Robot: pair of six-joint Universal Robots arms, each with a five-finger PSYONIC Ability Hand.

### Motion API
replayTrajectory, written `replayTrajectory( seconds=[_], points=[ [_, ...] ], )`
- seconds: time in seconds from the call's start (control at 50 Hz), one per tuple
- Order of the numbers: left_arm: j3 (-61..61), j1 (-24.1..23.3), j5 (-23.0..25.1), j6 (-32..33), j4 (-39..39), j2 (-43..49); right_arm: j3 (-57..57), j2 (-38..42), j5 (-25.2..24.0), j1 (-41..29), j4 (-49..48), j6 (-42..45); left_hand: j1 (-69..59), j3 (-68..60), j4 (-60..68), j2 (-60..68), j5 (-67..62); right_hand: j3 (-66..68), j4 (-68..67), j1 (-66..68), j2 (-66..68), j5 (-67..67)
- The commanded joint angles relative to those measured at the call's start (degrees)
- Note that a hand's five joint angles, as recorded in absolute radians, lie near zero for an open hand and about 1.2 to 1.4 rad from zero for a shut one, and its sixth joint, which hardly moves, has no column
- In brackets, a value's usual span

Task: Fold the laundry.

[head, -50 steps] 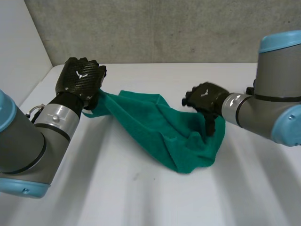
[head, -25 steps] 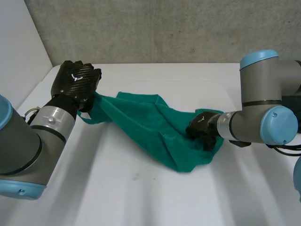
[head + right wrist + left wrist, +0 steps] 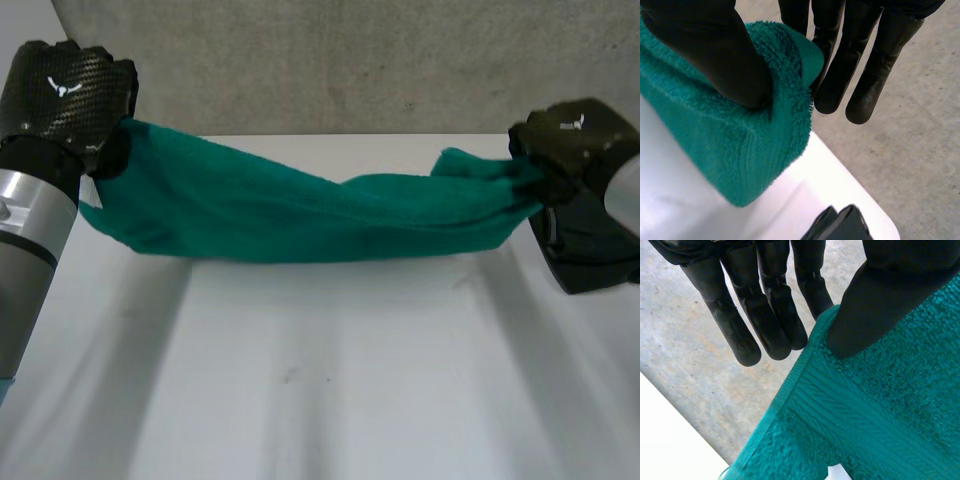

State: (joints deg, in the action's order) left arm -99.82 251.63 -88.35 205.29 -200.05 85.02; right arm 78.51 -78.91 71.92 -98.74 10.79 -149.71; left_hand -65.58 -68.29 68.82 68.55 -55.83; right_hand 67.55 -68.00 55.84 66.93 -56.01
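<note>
The teal terry-cloth towel point(image 3: 300, 215) hangs stretched above the white surface point(image 3: 330, 390), one end clamped between thumb and fingers of the left hand point(image 3: 65, 100), the other end likewise in the right hand point(image 3: 572, 140).

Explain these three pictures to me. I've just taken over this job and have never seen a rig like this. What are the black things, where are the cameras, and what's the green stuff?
It is a robot with two black mechanical hands. The wide picture looks down from a camera behind and above them. It shows the left hand at one side and the right hand at the other. The two close pictures come from a camera on each wrist, looking along that hand's own palm. The green thing is a towel, stretched between the hands and apparently lifted off the white table. Each hand pinches one end of it between thumb and fingers.
</note>
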Motion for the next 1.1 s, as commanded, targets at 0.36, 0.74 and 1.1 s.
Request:
replayTrajectory(
  seconds=[0.36, 0.74, 1.1],
  points=[
    [0.59, -4.49, 0.37, -0.42, 7.57, 15.07, 11.06, 2.17, -3.11, 4.34, 12.69, 20.52, -14.42, -11.71, 11.18, 11.45, -14.17, 12.45, -12.00, 24.16, 13.07, -13.99],
    [31.18, 0.35, -0.15, 5.73, -27.20, 26.96, -25.60, 17.91, 6.56, -8.93, -30.01, -1.89, -14.42, -11.71, 11.18, 11.45, -14.17, 12.45, -12.00, 24.16, 13.07, -13.99],
    [10.36, 0.88, 0.02, 0.37, -15.29, 25.27, -11.29, 17.82, -2.48, -7.70, -19.42, -5.96, -14.42, -11.71, 11.18, 11.45, -14.17, 12.45, -12.00, 24.16, 13.07, -13.99]
  ],
)
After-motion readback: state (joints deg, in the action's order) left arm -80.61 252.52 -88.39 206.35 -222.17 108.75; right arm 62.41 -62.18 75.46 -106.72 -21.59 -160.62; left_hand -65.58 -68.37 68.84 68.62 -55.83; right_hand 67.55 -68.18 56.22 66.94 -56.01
